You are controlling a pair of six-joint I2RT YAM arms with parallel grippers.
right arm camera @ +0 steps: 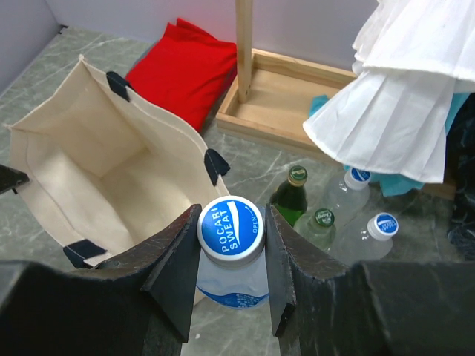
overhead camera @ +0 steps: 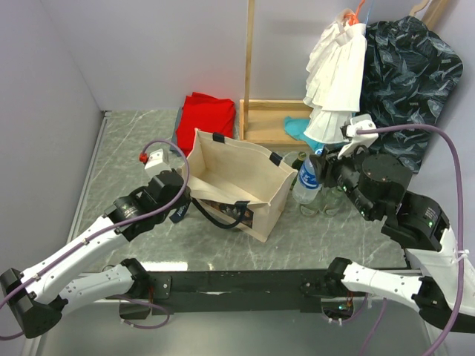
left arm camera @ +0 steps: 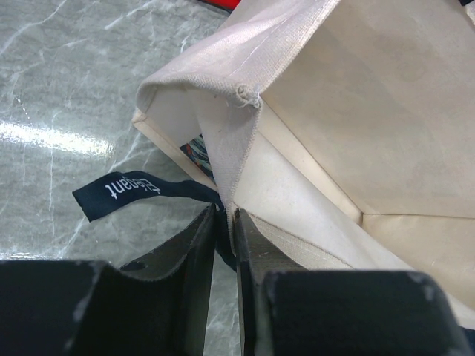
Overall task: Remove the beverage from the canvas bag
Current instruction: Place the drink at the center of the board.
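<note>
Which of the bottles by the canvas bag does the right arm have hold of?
The Pocari Sweat bottle, blue-and-white cap, clamped in the right gripper beside the canvas bag; the green bottle and clear bottles behind stand free.

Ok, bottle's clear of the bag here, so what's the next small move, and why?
Probably lower it onto the table beside the other bottles. The right hand grips the Pocari Sweat bottle by its cap, outside the canvas bag, which the left hand pinches at a corner.

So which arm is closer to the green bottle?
Right. The right end effector, shut on a blue-capped bottle, is beside the green bottle; the left end effector pinches the far side of the canvas bag.
</note>
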